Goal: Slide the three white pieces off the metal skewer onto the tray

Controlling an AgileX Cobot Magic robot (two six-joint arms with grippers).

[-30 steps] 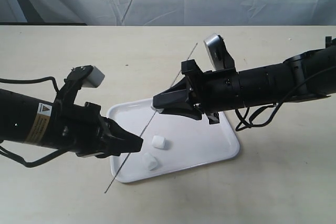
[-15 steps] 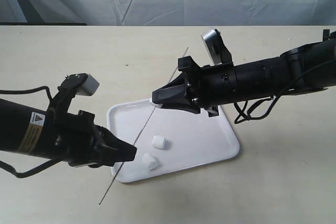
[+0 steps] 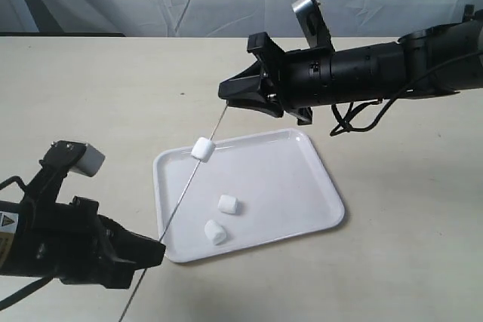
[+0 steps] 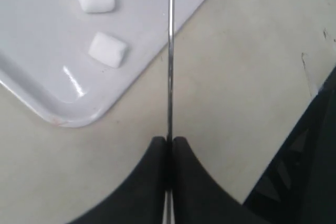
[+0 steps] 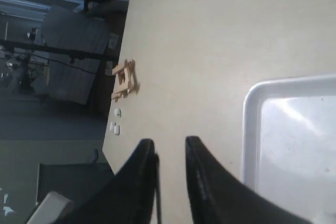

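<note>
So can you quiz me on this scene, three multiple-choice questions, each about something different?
1. The loose white pieces lie: A on the tray; B beside the tray; C in a gripper's jaws.
2. Pieces on the metal skewer: A none; B one; C three.
3. The left gripper is: A open; B shut on the skewer; C shut on a piece.
1 A: both rest inside its rim. 2 B: a single piece is threaded. 3 B: its fingers pinch the rod.
</note>
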